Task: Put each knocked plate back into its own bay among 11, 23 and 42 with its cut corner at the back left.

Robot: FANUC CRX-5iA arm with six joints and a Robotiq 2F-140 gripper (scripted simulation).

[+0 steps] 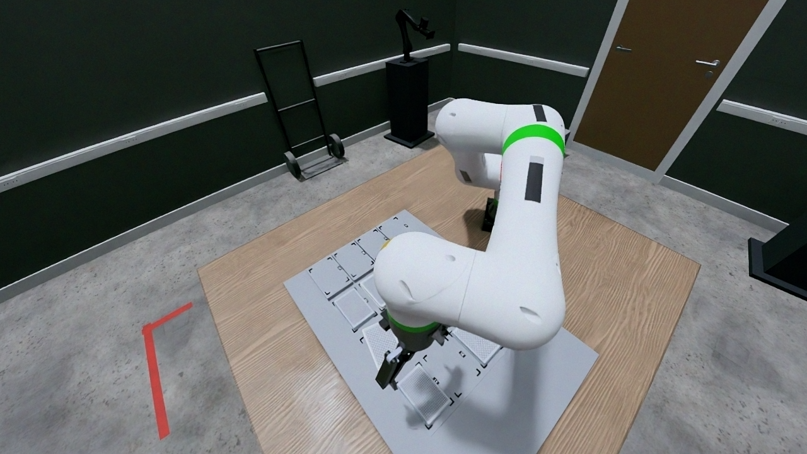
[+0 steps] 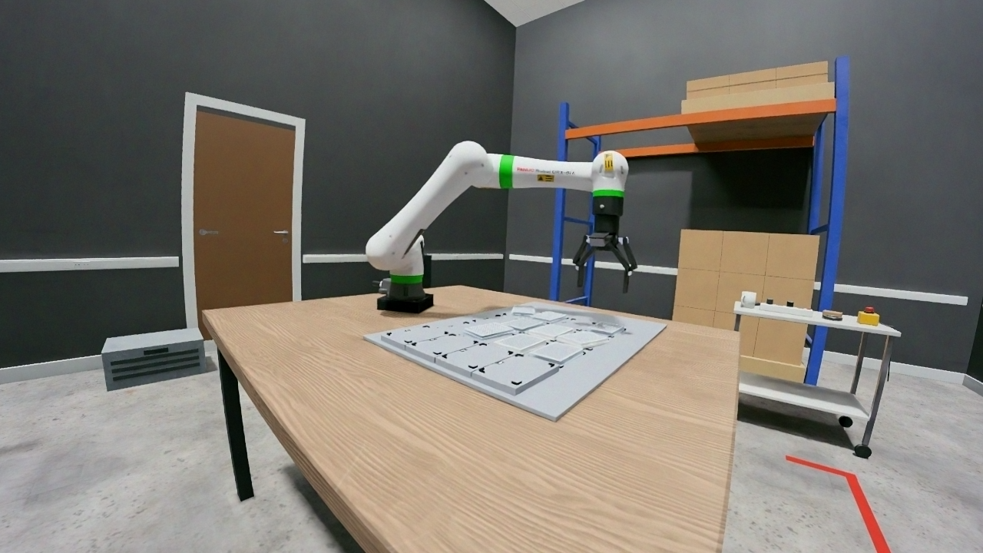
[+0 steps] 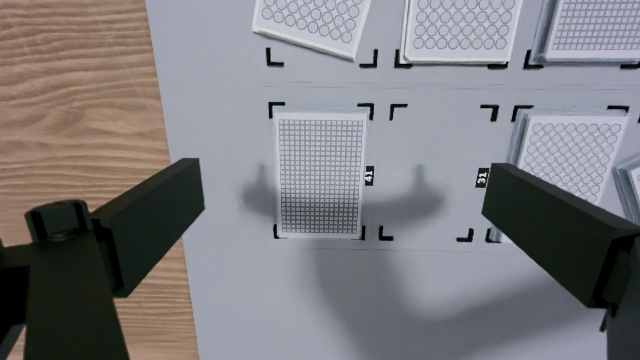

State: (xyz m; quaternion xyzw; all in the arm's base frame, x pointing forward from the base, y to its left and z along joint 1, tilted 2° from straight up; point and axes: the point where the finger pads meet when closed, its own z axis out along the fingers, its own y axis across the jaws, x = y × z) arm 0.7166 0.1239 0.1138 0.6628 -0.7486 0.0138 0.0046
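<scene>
black two-finger gripper (image 3: pixel 340 220) wide open, empty — above bay 41 | skewed white 96-well plate (image 3: pixel 312 25) unseated — replacing pending

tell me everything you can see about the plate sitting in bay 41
The plate in bay 41 is a white rectangular plate with a fine square grid, the 384-well pattern. It lies flat and square inside its black corner pieces, beside the label 41. The open gripper hangs above it without touching; its shadow crosses the plate's lower part. Its cut corner cannot be made out.
</scene>
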